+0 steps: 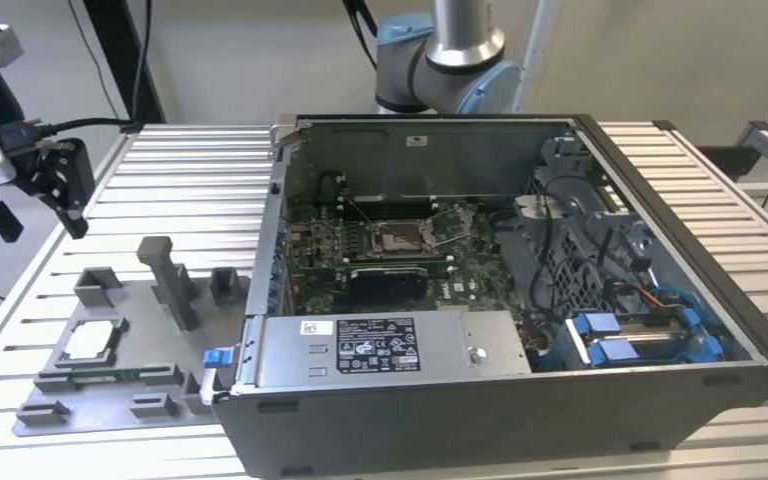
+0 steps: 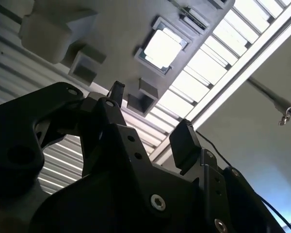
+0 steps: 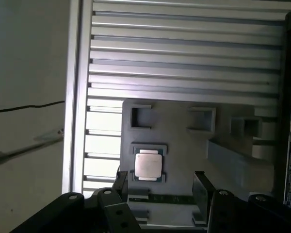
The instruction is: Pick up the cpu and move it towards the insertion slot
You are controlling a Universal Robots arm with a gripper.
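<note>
The cpu [image 1: 91, 342] is a small silvery square chip lying flat in a recess of the grey fixture plate [image 1: 131, 385], at the exterior view's left. It shows in both wrist views, at cpu [image 2: 162, 48] and cpu [image 3: 149, 165]. My gripper [image 1: 43, 232] hangs well above the plate, up and to the left of the chip, open with nothing between its black fingers [image 3: 202, 187]. In the second wrist view the gripper [image 2: 150, 119] also stands apart from the chip. The insertion slot [image 1: 398, 237] is a silver-framed socket on the green board inside the open computer case.
The open computer case [image 1: 491, 300] stands right of the fixture plate, its power supply [image 1: 377, 345] along the near wall. A tall grey post [image 1: 171, 285] and low blocks rise from the plate. The slatted aluminium table [image 1: 184, 180] lies underneath. The arm's base [image 1: 444, 60] is behind the case.
</note>
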